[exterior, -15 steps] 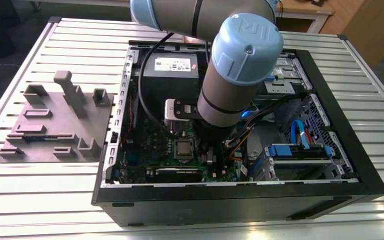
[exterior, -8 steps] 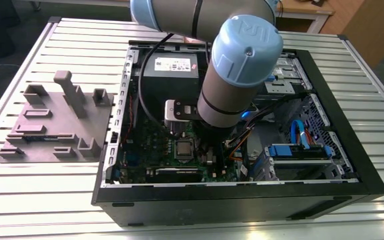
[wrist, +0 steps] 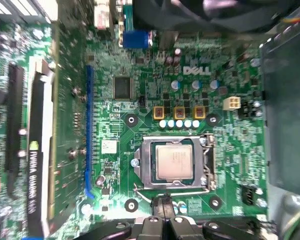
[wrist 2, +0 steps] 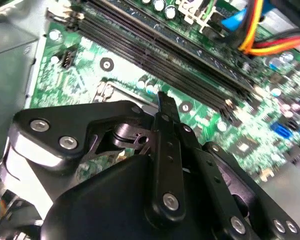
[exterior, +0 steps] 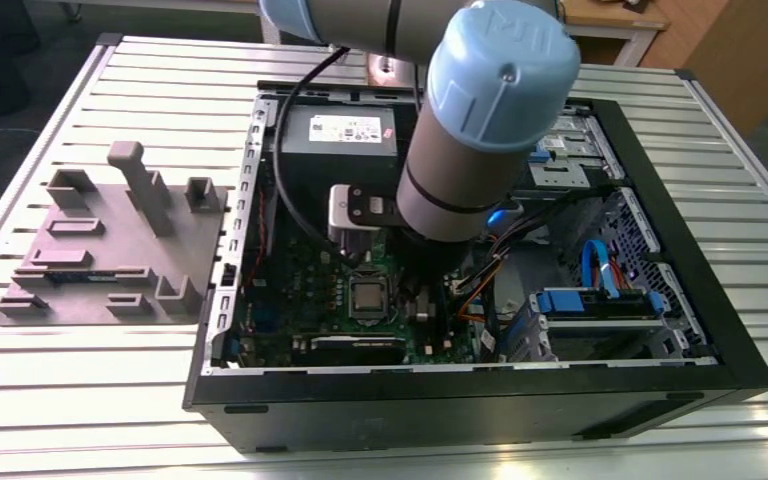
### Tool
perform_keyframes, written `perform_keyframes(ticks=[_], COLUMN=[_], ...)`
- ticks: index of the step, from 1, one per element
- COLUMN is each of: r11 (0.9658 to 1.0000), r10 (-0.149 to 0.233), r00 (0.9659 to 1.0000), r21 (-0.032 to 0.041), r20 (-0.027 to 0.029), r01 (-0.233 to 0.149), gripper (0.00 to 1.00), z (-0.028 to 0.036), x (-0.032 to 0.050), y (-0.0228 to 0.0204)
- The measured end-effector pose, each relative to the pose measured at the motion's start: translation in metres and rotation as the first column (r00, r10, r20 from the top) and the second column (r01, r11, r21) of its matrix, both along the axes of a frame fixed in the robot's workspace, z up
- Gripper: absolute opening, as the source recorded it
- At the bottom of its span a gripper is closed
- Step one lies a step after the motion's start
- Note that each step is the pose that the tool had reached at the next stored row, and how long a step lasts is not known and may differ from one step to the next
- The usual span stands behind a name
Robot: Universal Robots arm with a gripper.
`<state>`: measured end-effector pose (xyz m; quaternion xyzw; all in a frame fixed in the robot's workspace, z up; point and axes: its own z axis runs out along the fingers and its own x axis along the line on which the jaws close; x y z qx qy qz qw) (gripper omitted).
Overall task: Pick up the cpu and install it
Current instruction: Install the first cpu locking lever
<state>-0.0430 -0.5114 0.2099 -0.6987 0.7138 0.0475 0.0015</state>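
The cpu (exterior: 367, 296) (wrist: 174, 162), a small square chip with a silver-grey metal top, lies flat in its socket on the green motherboard (wrist: 140, 105), framed by the metal socket bracket (wrist: 208, 162). In the first wrist view my gripper (wrist: 162, 204) hovers just beside the socket's edge, apart from the chip, its black fingertips pressed together with nothing between them. The second wrist view has the gripper (wrist 2: 165, 102) above the board, near the long black memory slots (wrist 2: 165, 50). In the exterior view the arm (exterior: 471, 150) reaches down into the open computer case.
A grey power-supply box (exterior: 344, 130) sits at the case's far side. A graphics card (wrist: 40, 150) stands along the board. Cables (wrist 2: 255, 30) and blue drive bays (exterior: 598, 300) crowd the exterior view's right. A grey fixture plate (exterior: 104, 250) lies outside the case on the slatted table.
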Motion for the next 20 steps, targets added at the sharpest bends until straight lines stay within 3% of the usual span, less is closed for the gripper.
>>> perform_keyframes(ticks=[6, 20], r11=[1.0000, 1.0000], r10=[0.000, 0.000], r00=[1.0000, 1.0000], r21=[0.0003, 0.0004], r20=[-0.0001, 0.0000], r01=[0.000, 0.000], gripper=[0.10, 0.10], z=[0.0264, 0.0302], x=[0.0000, 0.0001], y=[0.0000, 0.0001])
